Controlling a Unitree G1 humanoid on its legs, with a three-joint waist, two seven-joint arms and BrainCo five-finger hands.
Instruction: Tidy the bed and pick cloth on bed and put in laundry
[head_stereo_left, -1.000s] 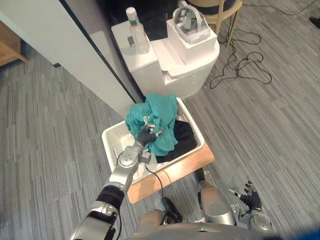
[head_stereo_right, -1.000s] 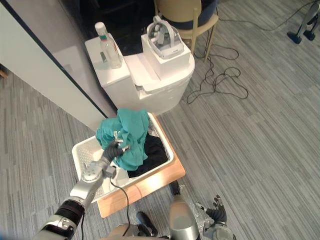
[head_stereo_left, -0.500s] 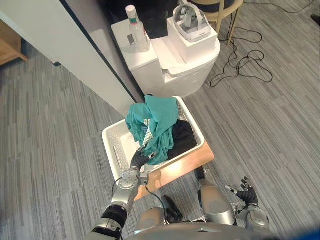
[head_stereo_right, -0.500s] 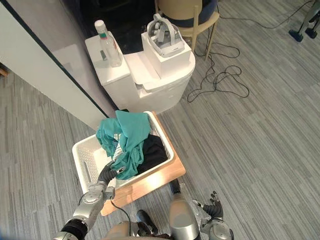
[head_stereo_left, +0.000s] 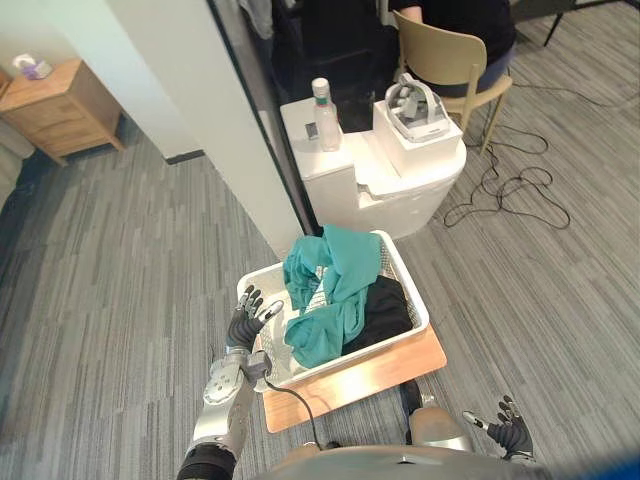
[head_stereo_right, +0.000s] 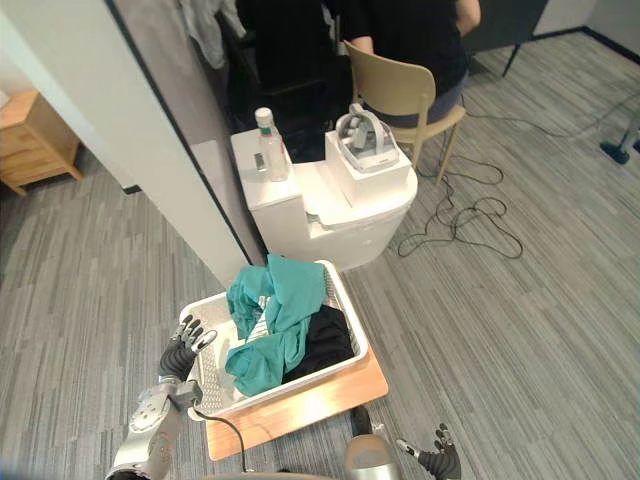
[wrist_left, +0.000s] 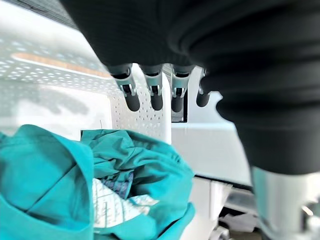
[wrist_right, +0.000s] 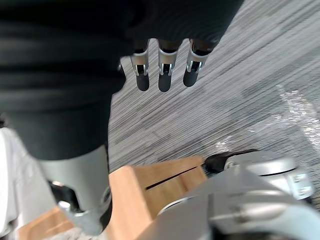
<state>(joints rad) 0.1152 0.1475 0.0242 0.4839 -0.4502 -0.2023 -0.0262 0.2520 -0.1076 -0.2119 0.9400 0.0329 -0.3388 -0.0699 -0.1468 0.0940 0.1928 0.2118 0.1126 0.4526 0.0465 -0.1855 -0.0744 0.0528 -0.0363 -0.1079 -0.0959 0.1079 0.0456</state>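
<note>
Your left hand (head_stereo_left: 246, 322) hovers at the left rim of the white basket (head_stereo_left: 414, 295). Its fingers (wrist_left: 132, 95) are spread apart and straight, and they hold nothing. Its wrist view shows the dark tips pointing at the basket's perforated wall, clear of the fabric.

The teal cloth (head_stereo_left: 340, 275) is in the basket, heaped on the left of a black cloth (head_stereo_left: 386, 308). Its long axis runs from the far side to the near rim, where its end is bunched. The left wrist view shows a pale printed patch tucked among the teal folds, which the head views don't make clear. The basket sits on a wooden board (head_stereo_left: 372, 378).

Your right hand (head_stereo_left: 512, 437) hangs low on the right with its fingers (wrist_right: 164, 80) splayed and empty. Its wrist view shows them over bare grey floor (wrist_right: 240, 75), with the board's edge near.
</note>
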